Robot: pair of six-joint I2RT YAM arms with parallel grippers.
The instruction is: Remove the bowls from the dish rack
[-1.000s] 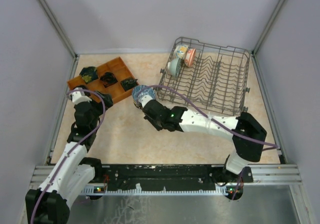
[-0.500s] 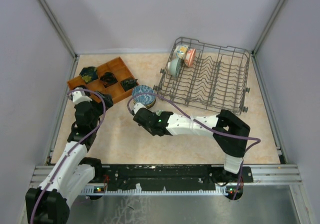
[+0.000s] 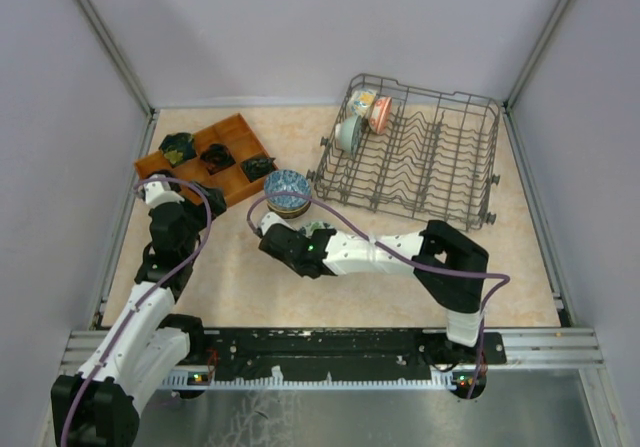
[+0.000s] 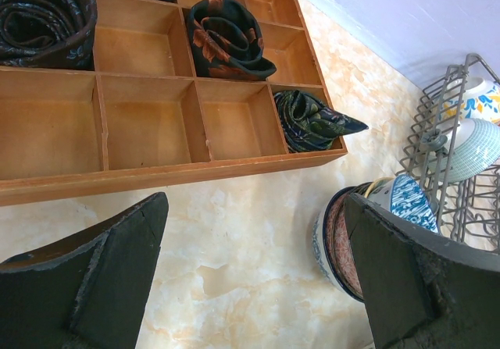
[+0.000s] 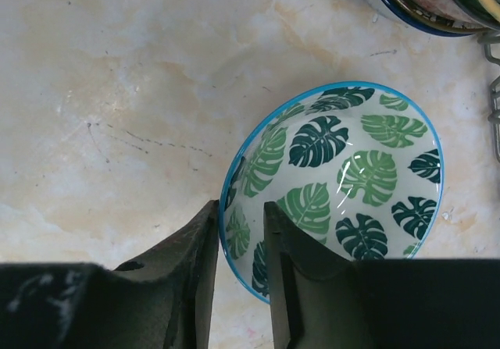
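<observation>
Green leaf bowl [image 5: 344, 185] sits upright on the desk [image 3: 240, 267], just beside the bowl stack [image 3: 288, 191], outside the dish rack [image 3: 405, 172]. The right arm reaches left and low; the right gripper [image 5: 241, 208] straddles the rim, fingers parted. The left gripper [image 4: 254, 208] hangs released.

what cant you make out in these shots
Bowl stack: its count. Top external shows only the top bowl and some rims beneath it; a finger of the left end effector covers its side in left wrist.
Green leaf bowl: mostly under the right arm in top external; near rim covered by the right end effector in right wrist.
Bowls in the dish rack: small, overlapping in top external; cut by the edge in left wrist.
</observation>
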